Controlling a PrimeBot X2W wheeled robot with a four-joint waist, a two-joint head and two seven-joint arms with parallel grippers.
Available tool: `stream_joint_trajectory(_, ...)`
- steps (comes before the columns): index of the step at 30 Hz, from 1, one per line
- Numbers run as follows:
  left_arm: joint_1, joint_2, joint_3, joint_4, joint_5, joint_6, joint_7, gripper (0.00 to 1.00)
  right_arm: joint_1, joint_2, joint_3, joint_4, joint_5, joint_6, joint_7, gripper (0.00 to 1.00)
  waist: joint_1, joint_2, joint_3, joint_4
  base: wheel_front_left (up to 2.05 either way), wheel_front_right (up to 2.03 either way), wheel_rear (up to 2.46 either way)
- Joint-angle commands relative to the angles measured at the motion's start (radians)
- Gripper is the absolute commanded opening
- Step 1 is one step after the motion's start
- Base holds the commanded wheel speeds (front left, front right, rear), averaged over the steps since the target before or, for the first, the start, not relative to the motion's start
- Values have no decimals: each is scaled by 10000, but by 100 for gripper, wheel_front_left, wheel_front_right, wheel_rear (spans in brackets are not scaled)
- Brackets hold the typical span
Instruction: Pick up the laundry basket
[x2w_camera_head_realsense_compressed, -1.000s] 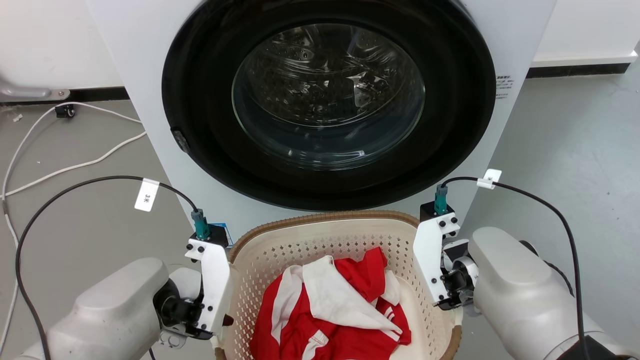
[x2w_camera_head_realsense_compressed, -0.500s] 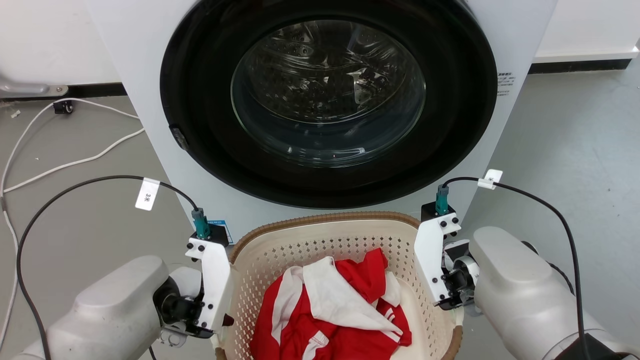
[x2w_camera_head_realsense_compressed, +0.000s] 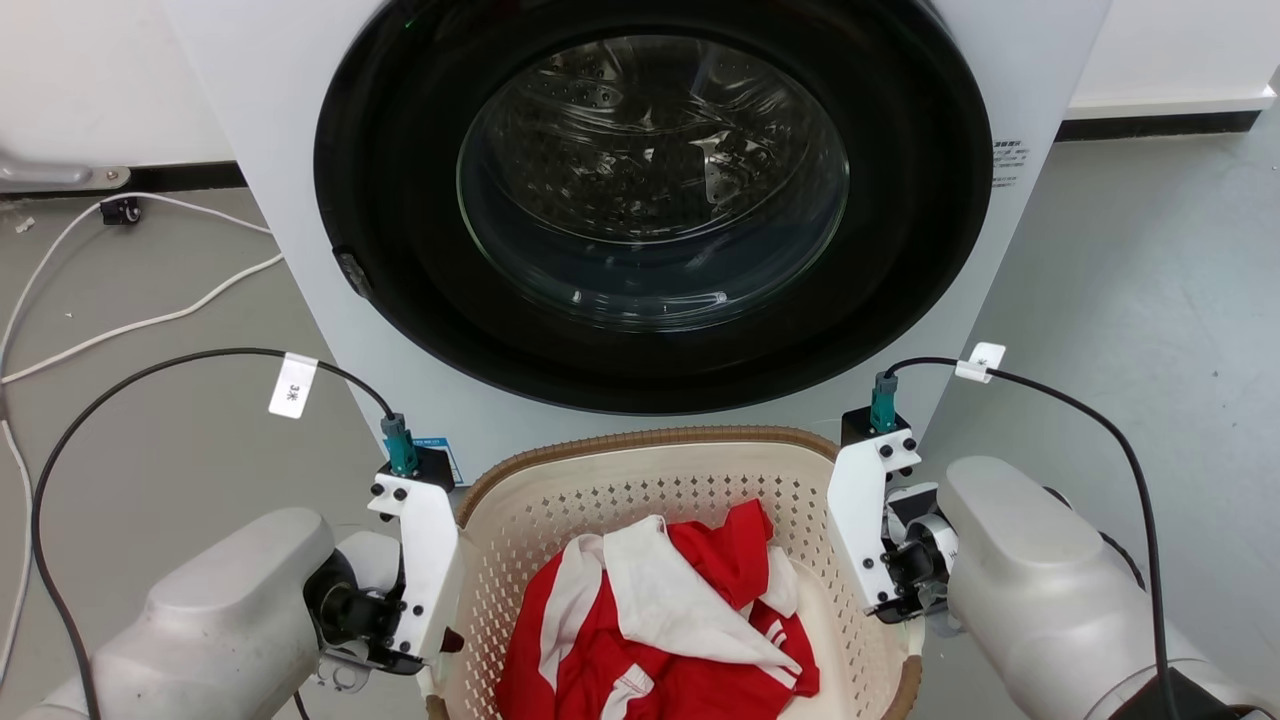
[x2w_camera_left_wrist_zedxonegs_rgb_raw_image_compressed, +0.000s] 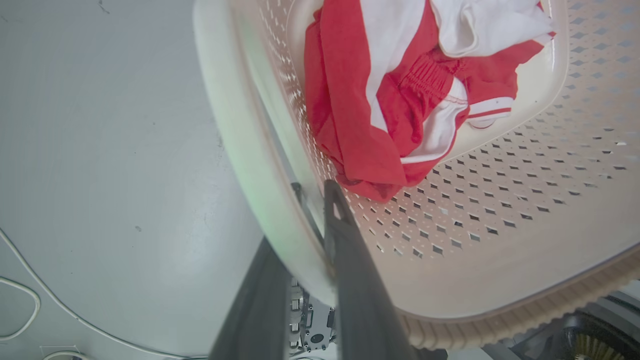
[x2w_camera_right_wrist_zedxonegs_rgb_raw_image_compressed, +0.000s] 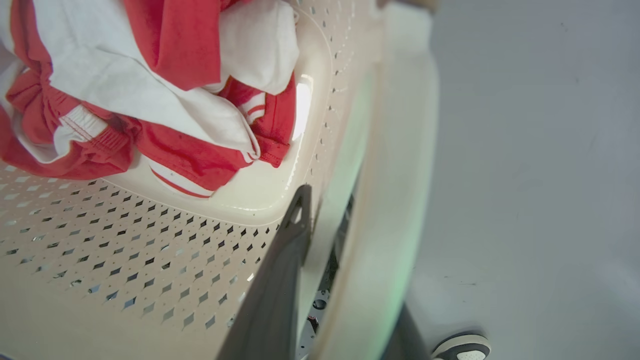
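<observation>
Your left gripper (x2w_camera_left_wrist_zedxonegs_rgb_raw_image_compressed: 305, 225) is closed to a narrow gap on the left handle (x2w_camera_left_wrist_zedxonegs_rgb_raw_image_compressed: 240, 150), at the 9 o'clock side of the basket (x2w_camera_head_realsense_compressed: 650, 440). One dark finger lies inside against the pierced wall and the other runs under the outside, with the white plastic pinched between them. Your right gripper (x2w_camera_right_wrist_zedxonegs_rgb_raw_image_compressed: 330, 225) clamps the right handle (x2w_camera_right_wrist_zedxonegs_rgb_raw_image_compressed: 395, 150) at 3 o'clock the same way, though its outer finger is mostly hidden. The basket sits at 6 o'clock in the head view between both grippers, just in front of the washer (x2w_camera_head_realsense_compressed: 300, 200) at 12 o'clock. Over the last second the washer, the floor (x2w_camera_head_realsense_compressed: 1150, 300) and the white cable (x2w_camera_head_realsense_compressed: 150, 325) have slid slightly in that view, while the basket has kept its place between the grippers. I read that as your body and camera moving with the basket coming along, but the lift does not seem to have begun, though I cannot tell whether its base is off the floor. The basket is smooth, slightly glossy cream plastic, rounded-rectangular, with small diamond holes and a brown woven-look rim (x2w_camera_head_realsense_compressed: 520, 465). The rounded handles look slippery for hard fingers. The clothes (x2w_camera_head_realsense_compressed: 660, 610) are soft red-and-white fabric, loosely crumpled, probably a light load. The washer's round door (x2w_camera_head_realsense_compressed: 650, 180) is domed glass in a dark ring.
</observation>
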Motion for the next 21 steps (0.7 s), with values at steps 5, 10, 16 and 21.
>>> stream_joint_trajectory(5,-94,92,-59,89,124,-43,108,0,-169,-77,89,78,61,50,-98,0,0,0,4,1,0,0,0)
stream_joint_trajectory(10,-93,76,-59,137,136,-38,131,0,-192,-80,138,130,145,50,-100,0,0,0,-1,0,0,0,0)
stream_joint_trajectory(16,-138,94,-60,211,231,-35,128,0,-248,-83,198,187,211,47,-141,0,0,0,-6,7,0,0,0)
stream_joint_trajectory(21,-126,103,-61,260,317,-35,139,0,-214,-96,264,197,291,45,-182,0,0,0,-2,18,0,0,0)
